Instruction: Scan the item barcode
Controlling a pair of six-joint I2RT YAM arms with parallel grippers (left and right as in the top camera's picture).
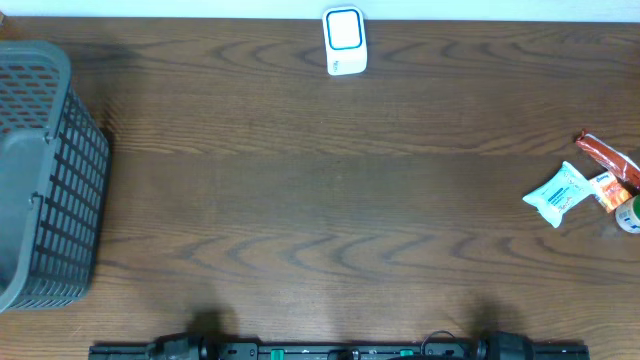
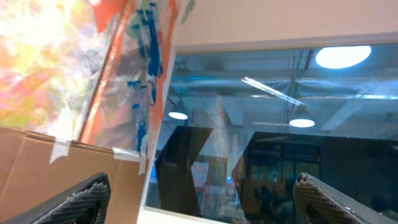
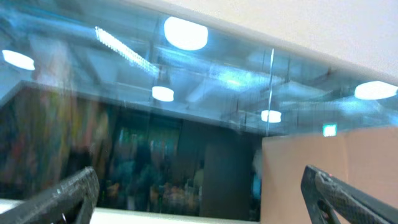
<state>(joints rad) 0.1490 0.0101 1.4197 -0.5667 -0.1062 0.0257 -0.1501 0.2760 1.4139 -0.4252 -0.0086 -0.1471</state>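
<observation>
Overhead view: the dark wood-grain tabletop has the stuff to scan bunched up at 3 o'clock, right by the edge. There's a white and teal flat plastic packet, with a red-orange crinkly wrapper just beside it toward 1 o'clock. A small orange and white pack sits between them, and a green and white round thing is half cut off by the frame, so can't tell what it is. The white box-shaped scanner with a blue-ringed window is at 12 o'clock, well apart from that pile. A grey plastic mesh basket is over at 9 o'clock, and a black rail runs along 6 o'clock.

Both wrist cams are pointing up at glass and ceiling lights. The left tool is spread wide with nothing between its fingers, and there's a brown cardboard sheet at its 9 o'clock. The right tool is the same: gaping wide, holding nothing.
</observation>
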